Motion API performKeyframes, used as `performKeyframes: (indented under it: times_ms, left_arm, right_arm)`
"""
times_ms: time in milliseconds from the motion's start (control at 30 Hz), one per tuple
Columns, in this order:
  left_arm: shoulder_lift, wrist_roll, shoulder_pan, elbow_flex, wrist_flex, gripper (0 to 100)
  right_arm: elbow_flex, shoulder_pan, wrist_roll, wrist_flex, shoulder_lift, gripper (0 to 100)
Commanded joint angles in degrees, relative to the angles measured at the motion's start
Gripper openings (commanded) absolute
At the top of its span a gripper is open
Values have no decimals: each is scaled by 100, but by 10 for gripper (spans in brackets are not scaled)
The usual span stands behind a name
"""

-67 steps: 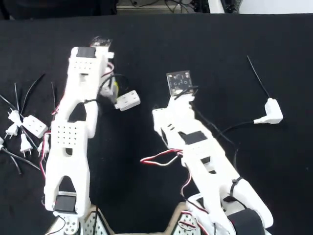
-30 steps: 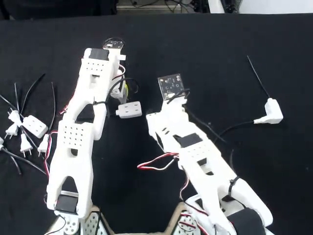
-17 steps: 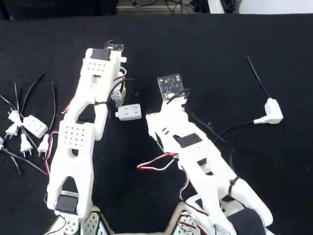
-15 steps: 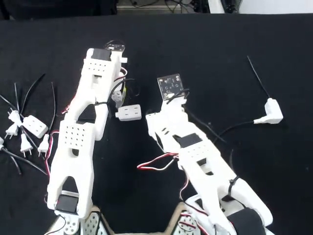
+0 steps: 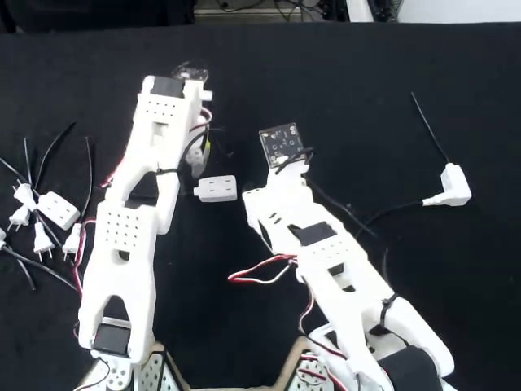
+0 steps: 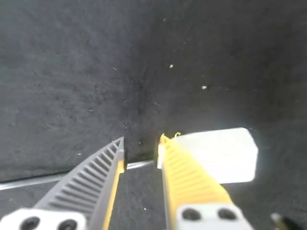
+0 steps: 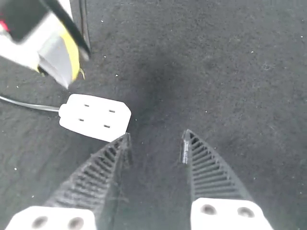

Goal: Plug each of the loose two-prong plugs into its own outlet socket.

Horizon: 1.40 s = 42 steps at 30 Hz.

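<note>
A white socket block [image 5: 216, 189] with two pairs of holes lies flat on the black table between the two arms. In the left wrist view, my left gripper [image 6: 141, 140] is open just above the table, and its yellow finger [image 6: 184, 172] sits right beside the block [image 6: 216, 154]. The block's thin cable [image 6: 33, 180] runs in toward the gap. My right gripper [image 7: 156, 135] is open, empty, and a short way from the block [image 7: 95, 117]. A white angled plug [image 5: 453, 186] on a black cable lies far right. Several loose two-prong plugs [image 5: 41, 240] lie far left.
A second white socket block [image 5: 57, 209] sits among the plugs and black cables at the left edge. The left arm's gripper [image 7: 57, 52] appears beyond the block in the right wrist view. Red and white wires [image 5: 260, 267] loop off the right arm.
The socket block has turned level and slid slightly toward the front. The left arm has swung right. The right arm's wrist has shifted left toward the block.
</note>
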Motion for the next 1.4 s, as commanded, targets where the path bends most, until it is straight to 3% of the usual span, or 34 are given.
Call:
performKeyframes:
  times_ms: [0,167,367,467,633,767,967,1200,1367]
  left_arm:
    - [-1064,97,-57,180,70,121]
    - [-2391,237,-13,1481,53,214]
    - [-3947,378,110,3407,-712,205]
    - [-4554,378,75,4655,-1916,206]
    - [-4985,396,-110,6396,-4580,207]
    - [-4818,360,-119,6976,-5433,207]
    - [-3956,360,-549,6826,-5864,207]
    - [-3710,360,-295,6923,-4949,207]
    - [-4105,308,-295,7547,-4905,205]
  right_arm:
    - [-22,-97,79,-123,-198,167]
    - [-22,-97,88,-123,-207,167]
    - [-22,-97,88,-123,-207,167]
    - [-22,-97,88,-123,-207,167]
    - [-22,-97,88,-123,-189,167]
    - [-22,-97,88,-123,-180,167]
    - [-22,-97,88,-123,-180,167]
    - [-22,-97,88,-123,-180,167]
    - [-22,-97,88,-123,-180,167]
